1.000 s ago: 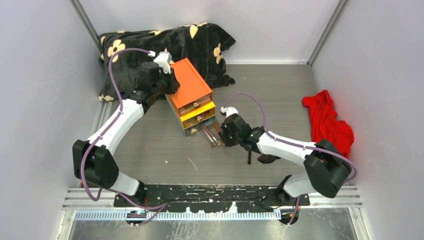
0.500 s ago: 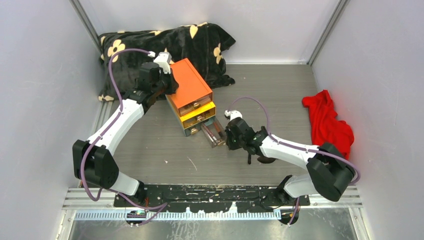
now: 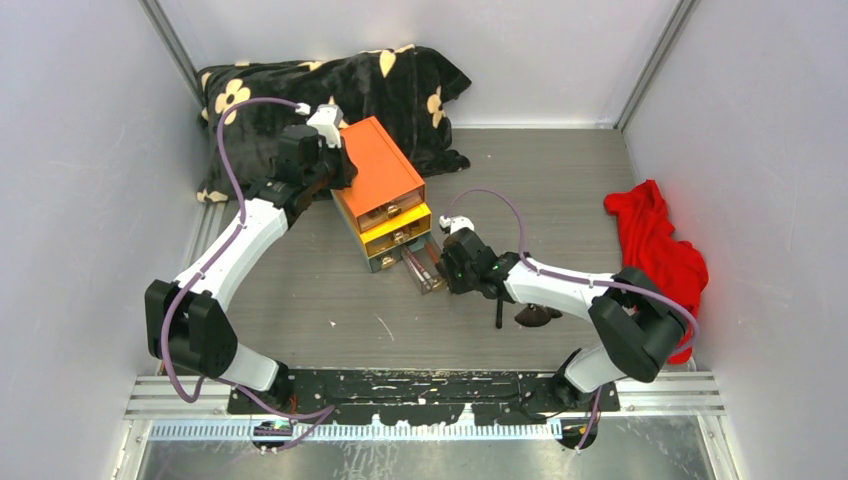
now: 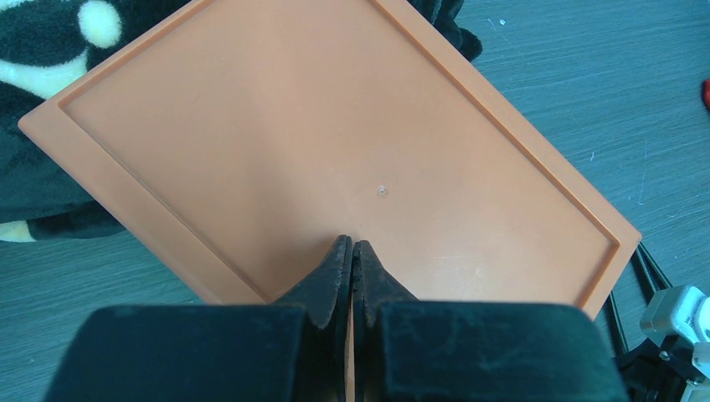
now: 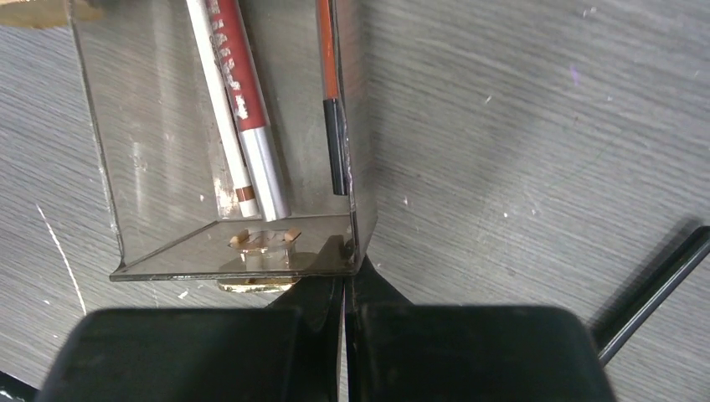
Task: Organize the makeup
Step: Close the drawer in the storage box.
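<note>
Your left gripper [image 4: 352, 251] is pinched fully shut, its tips pressing down on the orange top [image 4: 335, 142] of the drawer box, which stands toward the far-left corner of the tabletop against the black flowered cloth [image 3: 300, 85]. Your right gripper [image 5: 343, 285] is also closed, on nothing. Its tips rest against the front wall of the pulled-out clear drawer [image 5: 142, 167], at the corner just beside the gold knob [image 5: 264, 241].

In the drawer lie a red-and-silver tube [image 5: 243, 109], a white pencil [image 5: 213, 100] and a thin red-and-black pencil [image 5: 329, 84]. A black brush [image 3: 498, 308] lies on the tabletop near the right gripper, toward the near edge, and is not yet stowed.

This looks like a drawer nudge. Bear down with the left so the box cannot skid. Move the right tips in line with the knob, because a push at the corner will likely skew the drawer and jam it. Go slowly, as the tubes may roll. Consider stowing the brush before you close the drawer.
</note>
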